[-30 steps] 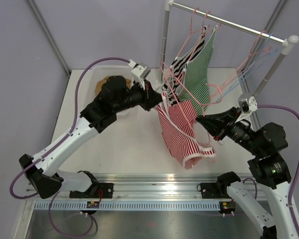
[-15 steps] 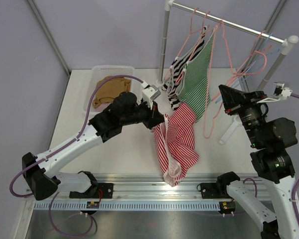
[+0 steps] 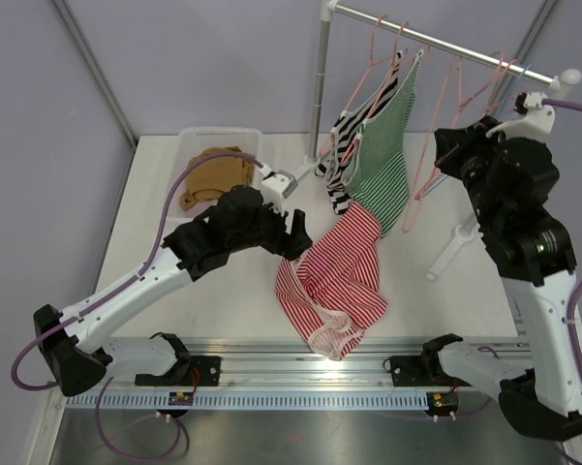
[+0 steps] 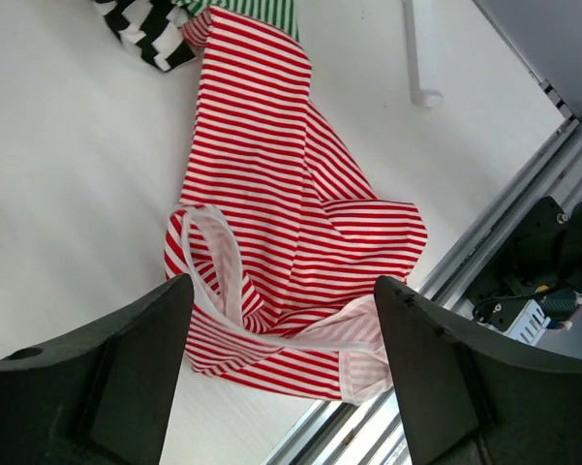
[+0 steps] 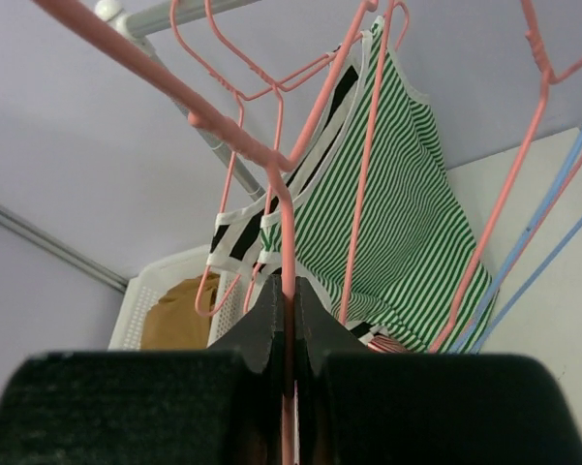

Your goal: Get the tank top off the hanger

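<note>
The red-and-white striped tank top (image 3: 334,281) lies crumpled on the white table, off any hanger; the left wrist view shows it (image 4: 271,203) spread below the fingers. My left gripper (image 3: 295,232) hovers at its left edge, open (image 4: 281,291), holding nothing. My right gripper (image 3: 447,150) is raised beside the rail, shut on the bare pink hanger (image 3: 426,174). In the right wrist view the hanger's wire (image 5: 289,213) runs up from between the closed jaws (image 5: 291,291).
A clothes rail (image 3: 436,39) crosses the back right, its post foot (image 3: 450,252) on the table. On it hang a green striped top (image 3: 382,165), a black-and-white striped top (image 3: 344,145) and blue hangers (image 3: 511,82). A white basket (image 3: 189,145) holds a brown garment.
My left gripper has opened and let go of the red striped top, which dropped onto the table. My right arm lifted the empty pink hanger up toward the rail.
</note>
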